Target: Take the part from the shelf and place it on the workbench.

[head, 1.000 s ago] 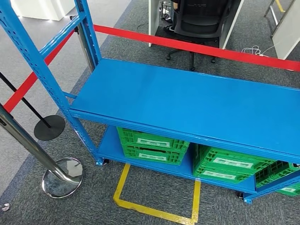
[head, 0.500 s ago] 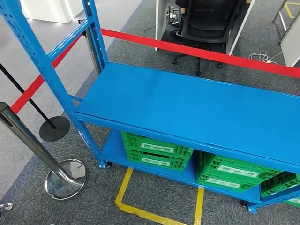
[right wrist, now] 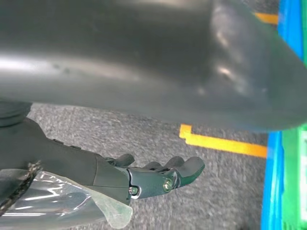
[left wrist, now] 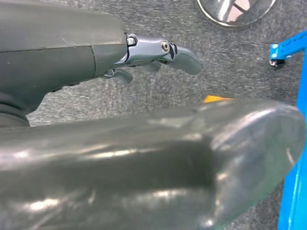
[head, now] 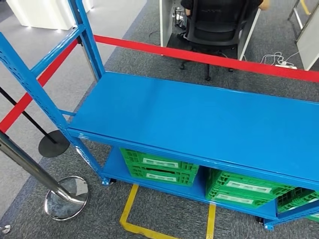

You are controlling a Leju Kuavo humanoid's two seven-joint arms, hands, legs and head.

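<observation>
Grey carpet (head: 177, 214) spreads under a blue shelf (head: 195, 119), with yellow floor tape (head: 129, 209) at about six o'clock in the head view and a red barrier belt (head: 211, 59) running behind, toward twelve. Compared with the head pictures of the last second, the whole scene has slid and swung a little: the shelf's left post and the chrome stanchion base (head: 67, 196) sit differently in frame, which reads as the robot's own stepping or turning, not the things moving. So the robot is probably repositioning in front of the shelf.

No part can be made out: the shelf's broad middle board is bare blue, and the green crates (head: 160, 167) on the bottom board, around five to six o'clock, hide their insides. Whether one holds the part I cannot tell.

Both arms hang beside the body. The left hand (left wrist: 159, 52) and the right hand (right wrist: 159, 177) each hold nothing, fingers loosely extended and slightly apart above the carpet.
</observation>
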